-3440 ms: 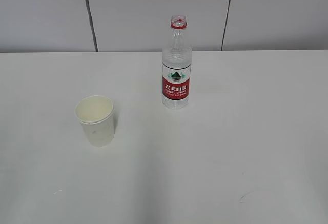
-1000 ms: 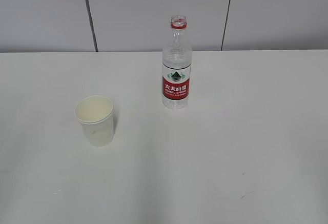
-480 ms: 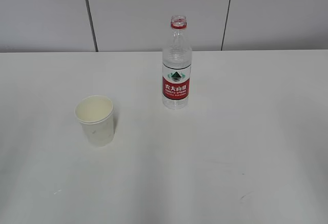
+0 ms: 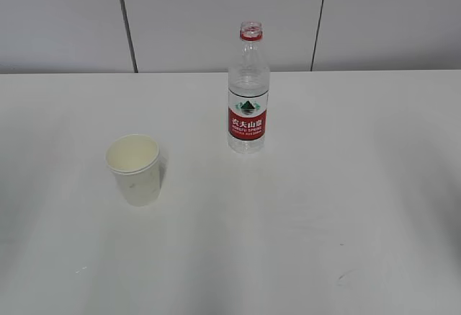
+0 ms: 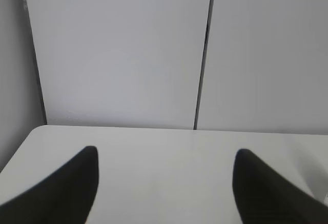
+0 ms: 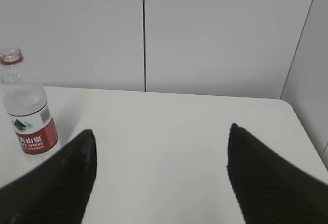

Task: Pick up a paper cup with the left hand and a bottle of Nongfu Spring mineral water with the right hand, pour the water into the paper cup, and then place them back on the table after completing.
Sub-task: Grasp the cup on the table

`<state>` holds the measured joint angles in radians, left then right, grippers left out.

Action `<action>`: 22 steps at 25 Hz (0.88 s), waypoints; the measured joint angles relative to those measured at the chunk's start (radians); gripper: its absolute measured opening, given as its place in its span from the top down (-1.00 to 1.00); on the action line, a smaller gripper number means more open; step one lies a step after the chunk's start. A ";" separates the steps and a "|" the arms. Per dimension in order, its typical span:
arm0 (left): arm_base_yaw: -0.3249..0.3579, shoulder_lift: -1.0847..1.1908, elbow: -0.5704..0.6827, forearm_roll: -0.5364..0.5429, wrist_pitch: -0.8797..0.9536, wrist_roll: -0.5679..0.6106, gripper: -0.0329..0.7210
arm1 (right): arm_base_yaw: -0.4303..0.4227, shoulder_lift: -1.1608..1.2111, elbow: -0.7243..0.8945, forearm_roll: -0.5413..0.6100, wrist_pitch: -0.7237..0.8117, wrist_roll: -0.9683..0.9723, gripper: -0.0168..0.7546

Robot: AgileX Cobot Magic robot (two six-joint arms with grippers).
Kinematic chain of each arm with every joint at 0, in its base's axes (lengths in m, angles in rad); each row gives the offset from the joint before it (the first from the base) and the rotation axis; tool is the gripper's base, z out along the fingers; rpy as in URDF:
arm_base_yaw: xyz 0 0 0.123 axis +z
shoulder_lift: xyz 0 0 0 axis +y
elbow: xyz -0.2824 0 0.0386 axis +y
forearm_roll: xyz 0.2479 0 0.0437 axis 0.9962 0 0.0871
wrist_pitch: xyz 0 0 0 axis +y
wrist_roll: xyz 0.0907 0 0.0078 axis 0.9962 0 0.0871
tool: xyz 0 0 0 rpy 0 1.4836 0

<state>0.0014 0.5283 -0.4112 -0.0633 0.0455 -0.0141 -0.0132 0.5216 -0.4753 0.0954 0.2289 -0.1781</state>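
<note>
- Paper cup (image 4: pixel 134 169) stands upright on the table (image 4: pixel 324 207), at about 8 o'clock from the bottle (image 4: pixel 248 91).
- Bottle is upright, uncapped.
- Left hand (image 5: pixel 164 183): fingers apart, holding nothing.
- Right hand (image 6: pixel 160 175): fingers apart, bottle at its 10 o'clock.

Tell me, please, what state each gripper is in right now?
Left gripper: open, holding nothing.
Right gripper: open, holding nothing; the bottle stands apart.
</note>
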 joint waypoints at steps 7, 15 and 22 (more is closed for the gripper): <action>0.000 0.181 0.000 -0.001 -0.066 0.000 -0.41 | 0.000 0.219 0.000 -0.006 -0.157 -0.002 -0.57; -0.012 0.380 0.021 -0.018 -0.246 -0.012 -0.41 | 0.071 0.480 0.000 -0.035 -0.359 -0.002 -0.57; -0.135 0.492 0.074 -0.006 -0.384 -0.027 -0.41 | 0.201 0.681 0.000 -0.037 -0.553 0.000 -0.57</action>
<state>-0.1333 1.0205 -0.3376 -0.0690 -0.3382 -0.0411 0.1875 1.2030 -0.4753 0.0586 -0.3243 -0.1780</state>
